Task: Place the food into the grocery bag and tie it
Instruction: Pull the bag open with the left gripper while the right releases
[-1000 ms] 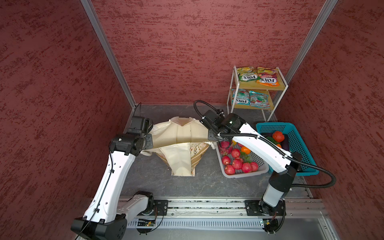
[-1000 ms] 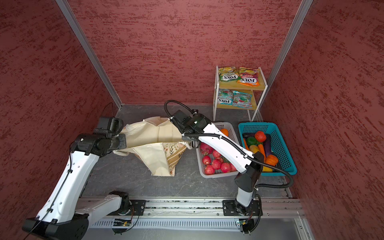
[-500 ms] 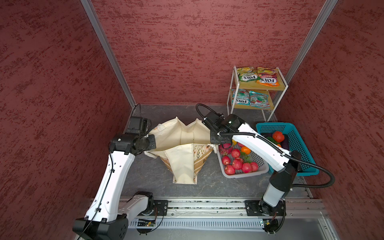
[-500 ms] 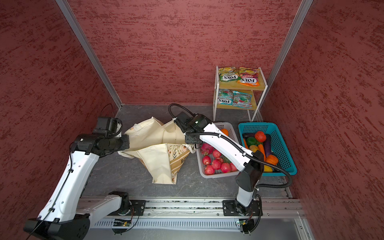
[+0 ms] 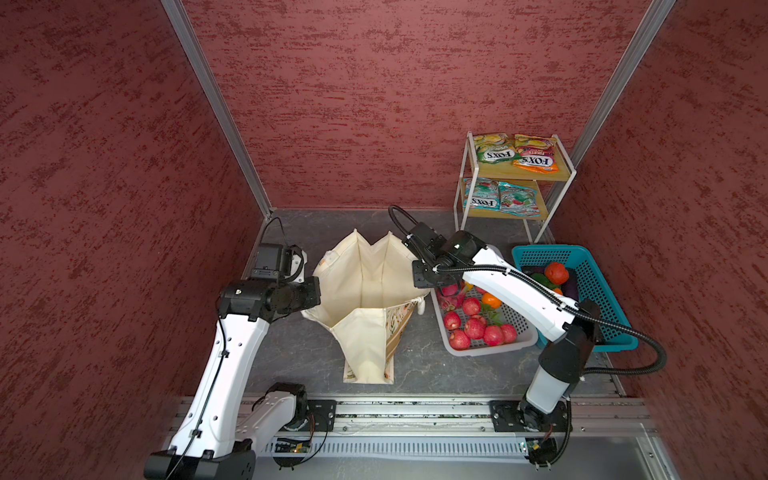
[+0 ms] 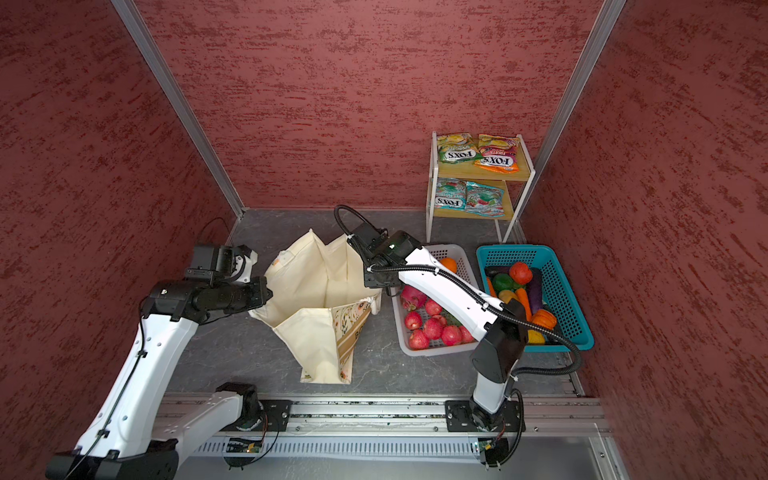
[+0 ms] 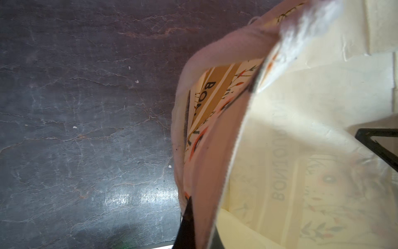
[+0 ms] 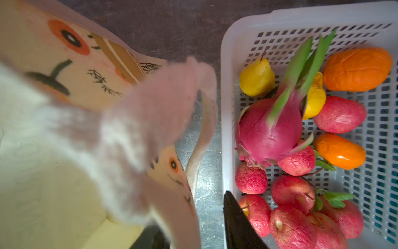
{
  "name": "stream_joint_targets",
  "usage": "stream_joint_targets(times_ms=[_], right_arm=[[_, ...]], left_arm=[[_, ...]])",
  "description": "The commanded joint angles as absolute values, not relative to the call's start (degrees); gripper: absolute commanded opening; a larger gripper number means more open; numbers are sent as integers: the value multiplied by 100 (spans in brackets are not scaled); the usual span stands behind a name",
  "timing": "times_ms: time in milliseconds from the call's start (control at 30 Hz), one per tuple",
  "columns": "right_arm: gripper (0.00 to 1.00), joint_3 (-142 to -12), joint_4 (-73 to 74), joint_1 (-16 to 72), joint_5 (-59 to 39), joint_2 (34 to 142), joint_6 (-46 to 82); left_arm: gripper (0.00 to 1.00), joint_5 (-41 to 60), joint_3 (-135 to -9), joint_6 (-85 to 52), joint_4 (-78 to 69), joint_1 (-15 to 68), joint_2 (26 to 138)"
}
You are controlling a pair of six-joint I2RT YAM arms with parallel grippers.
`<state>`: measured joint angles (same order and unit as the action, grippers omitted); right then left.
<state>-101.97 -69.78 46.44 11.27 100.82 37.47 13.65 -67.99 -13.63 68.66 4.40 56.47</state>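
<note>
The grocery bag (image 5: 365,282) (image 6: 316,282) stands on the floor with its mouth spread wide, and its inside looks empty. My left gripper (image 5: 316,291) (image 7: 201,232) is shut on the bag's left rim. My right gripper (image 5: 419,277) (image 8: 193,232) hangs open over the bag's right rim, with blurred cloth and a white handle (image 8: 206,129) loose between its fingers. The food lies outside the bag. A pink dragon fruit (image 8: 267,133) and red apples (image 5: 473,328) (image 6: 432,328) are in the white basket (image 5: 490,351). A tomato (image 5: 557,272) lies in the teal basket (image 5: 602,291).
FOX'S packets (image 5: 515,153) (image 6: 478,151) lie on both levels of a small white-framed shelf (image 5: 570,166) at the back right. The white basket touches the teal one, close beside the bag's right side. Red walls enclose the floor, and a metal rail (image 5: 415,411) runs along the front.
The right gripper has opened and let go of the bag's rim. The bag, stretched flat between both grippers a second ago, now stands with its mouth spread open.
</note>
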Motion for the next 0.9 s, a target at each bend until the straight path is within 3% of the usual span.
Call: stream_joint_targets(times_ms=[0, 167, 433, 867], right_arm=[[47, -10105, -6670, 4638, 976, 9888, 3734], [54, -10057, -6531, 4675, 923, 9702, 3786], [66, -10327, -6497, 4788, 1003, 9428, 3917], [76, -11062, -7317, 4878, 1822, 8578, 4341]], left_arm=[[12, 1743, -6761, -1415, 6579, 326, 5474], [23, 1774, -6733, -1433, 6572, 256, 5364], [0, 1715, -6618, -1338, 6651, 135, 5298], [0, 1742, -6867, -1011, 6829, 110, 5496]])
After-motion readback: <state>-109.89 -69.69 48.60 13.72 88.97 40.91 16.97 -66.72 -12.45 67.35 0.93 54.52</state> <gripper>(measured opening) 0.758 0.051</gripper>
